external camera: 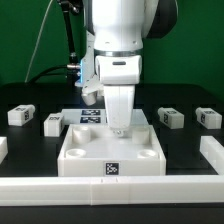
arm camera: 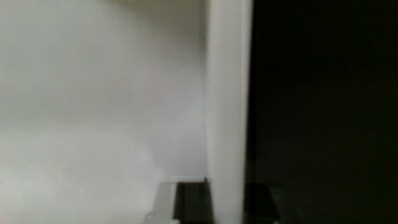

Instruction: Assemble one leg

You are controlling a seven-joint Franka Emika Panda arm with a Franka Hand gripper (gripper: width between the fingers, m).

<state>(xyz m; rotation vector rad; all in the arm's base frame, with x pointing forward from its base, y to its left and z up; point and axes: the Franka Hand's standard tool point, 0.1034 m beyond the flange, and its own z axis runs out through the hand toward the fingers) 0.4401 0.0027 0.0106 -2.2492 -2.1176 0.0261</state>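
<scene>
I'm seeing gripper [external camera: 119,127] hanging over panel [external camera: 80,152] far rim, toward far edge of table [external camera: 30,142]; leg [external camera: 170,117] lying clear; fingers nearly closed

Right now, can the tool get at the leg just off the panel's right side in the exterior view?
Not yet. That leg lies alone on the table with nothing over it. The tool, low over the panel, must first lift clear of its rim.
</scene>
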